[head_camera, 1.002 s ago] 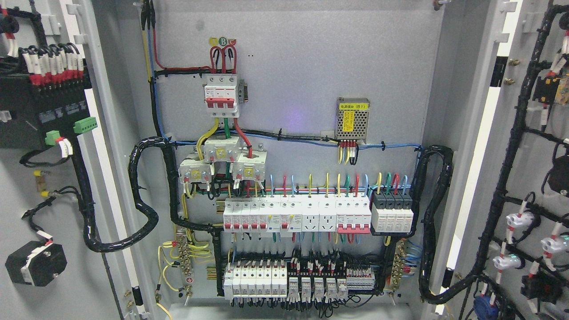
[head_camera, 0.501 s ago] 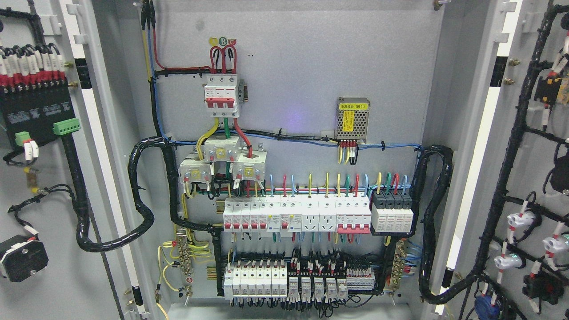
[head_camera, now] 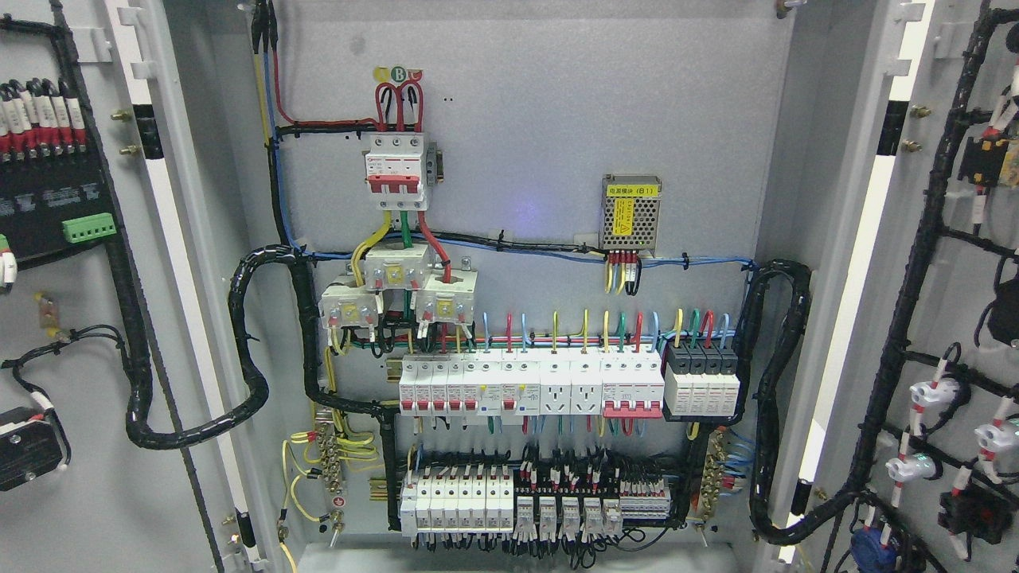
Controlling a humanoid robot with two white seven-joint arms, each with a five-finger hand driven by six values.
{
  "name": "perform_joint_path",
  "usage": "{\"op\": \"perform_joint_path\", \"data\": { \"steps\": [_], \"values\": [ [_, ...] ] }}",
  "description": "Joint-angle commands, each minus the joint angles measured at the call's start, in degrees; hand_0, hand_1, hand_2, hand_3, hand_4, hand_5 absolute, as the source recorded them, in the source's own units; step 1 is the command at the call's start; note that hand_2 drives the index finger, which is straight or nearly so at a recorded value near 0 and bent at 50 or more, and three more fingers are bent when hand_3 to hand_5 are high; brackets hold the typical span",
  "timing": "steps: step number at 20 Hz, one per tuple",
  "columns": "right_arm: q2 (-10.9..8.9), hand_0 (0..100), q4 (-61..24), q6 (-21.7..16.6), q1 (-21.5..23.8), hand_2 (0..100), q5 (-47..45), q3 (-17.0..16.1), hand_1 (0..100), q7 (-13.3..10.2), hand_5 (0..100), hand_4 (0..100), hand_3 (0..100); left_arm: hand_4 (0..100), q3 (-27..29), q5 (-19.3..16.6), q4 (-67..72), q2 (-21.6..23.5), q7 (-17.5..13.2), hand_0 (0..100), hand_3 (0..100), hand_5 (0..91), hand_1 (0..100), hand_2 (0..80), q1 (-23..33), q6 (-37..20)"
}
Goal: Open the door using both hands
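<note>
While both doors stand swung wide, the left door [head_camera: 72,334] sits further toward the frame's left edge than a second ago, its black module [head_camera: 48,199] partly cut off. Right of it, the cabinet [head_camera: 557,103] holds breaker rows [head_camera: 529,386] and a power supply [head_camera: 631,212] labelled "(B1)". The right door [head_camera: 955,318] is unchanged. No robot hand shows.

Before me the cabinet's back panel [head_camera: 557,119] is pale speckled grey. On it, the big switch [head_camera: 396,171] is white with a red bar, fed by red, green and yellow wires. Right of that switch sits a silver mesh box [head_camera: 631,212] with yellow labels. Below the switch runs a white row of breakers [head_camera: 532,386], some red-tipped, ending in black blocks [head_camera: 700,362]. Both doors, left [head_camera: 72,509] and right [head_camera: 967,87], are grey with black cable bundles.
</note>
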Motion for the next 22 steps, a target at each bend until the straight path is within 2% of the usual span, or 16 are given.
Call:
{"op": "perform_joint_path", "data": {
  "steps": [1,8,22],
  "values": [
    [-0.05,12,1.3,-0.5,0.4,0,-1.7,-1.7,39,-0.3,0,0,0,0,1.4,-0.1,12.7,3.7,0.1,12,0,0.0,39,0.0,-4.8,-34.6],
    [0.04,12,2.7,-0.5,0.8,0,-1.8,-2.0,39,-0.4,0,0,0,0,1.1,-0.2,15.4,4.5,0.1,12,0,0.0,39,0.0,-7.1,-34.6],
    [0.12,12,2.7,-0.6,3.5,0,-4.7,-4.2,39,-0.3,0,0,0,0,1.0,0.3,14.4,4.5,0.1,12,0,0.0,39,0.0,-7.1,-34.6]
  ]
}}
